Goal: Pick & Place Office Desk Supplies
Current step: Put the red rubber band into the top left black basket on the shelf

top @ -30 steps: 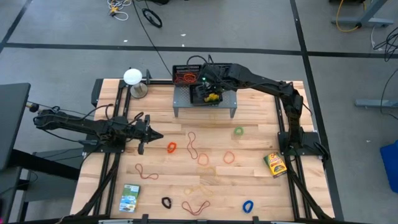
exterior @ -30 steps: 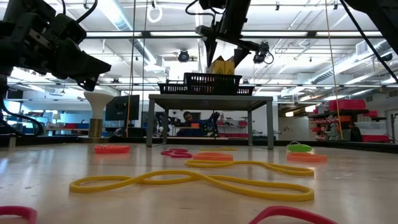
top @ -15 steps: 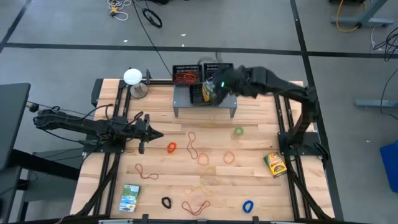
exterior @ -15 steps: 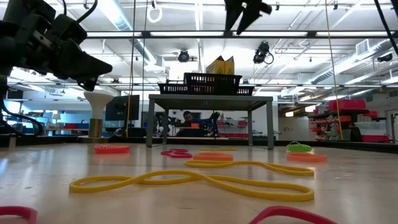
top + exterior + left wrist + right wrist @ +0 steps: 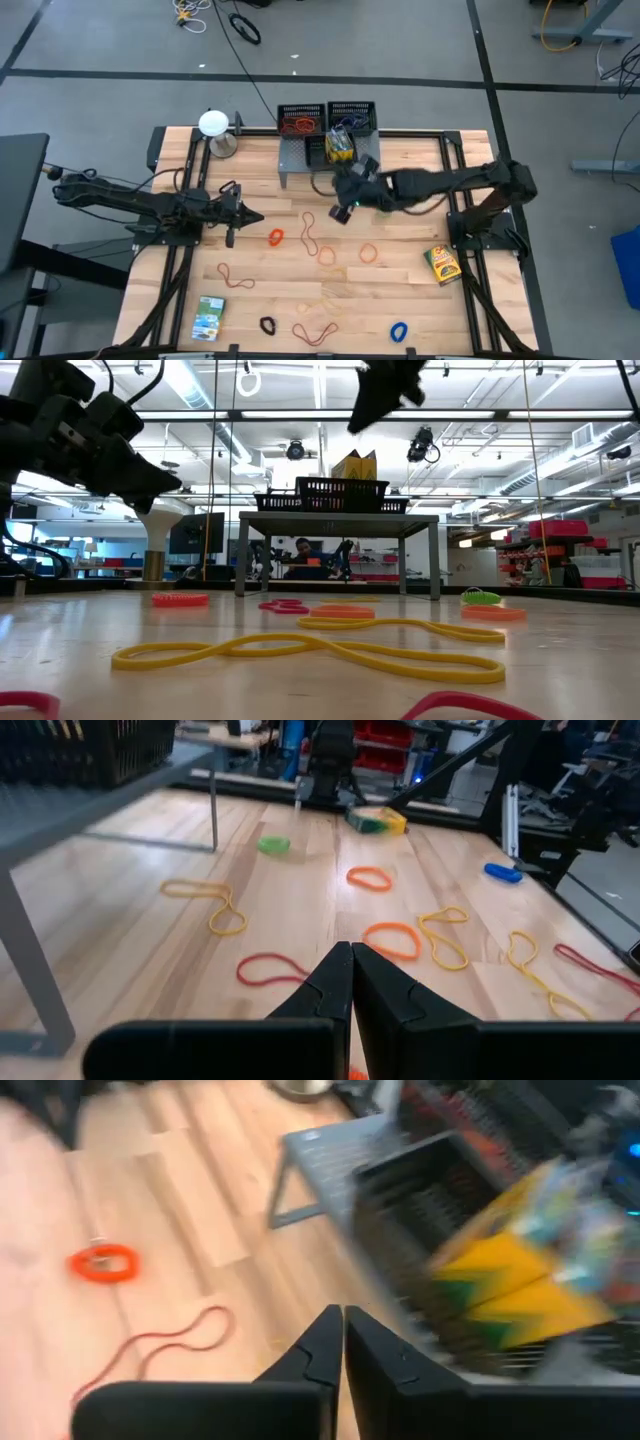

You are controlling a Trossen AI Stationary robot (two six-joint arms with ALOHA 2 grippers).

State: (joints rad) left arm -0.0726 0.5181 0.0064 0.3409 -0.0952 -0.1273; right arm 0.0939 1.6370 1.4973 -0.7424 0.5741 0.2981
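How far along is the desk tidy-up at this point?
Done: one yellow-green box stands in the right mesh tray; red bands fill the left tray. In hand: nothing; right claw and left claw are shut and empty. Left: the boxes and loose bands on the table.

My two arms are showing matte black throughout, built of jointed tubular links. My left gripper is ending in two tapered black fingers; my right gripper is wearing the same wedge-shaped pair, with a small green light glowing behind it.
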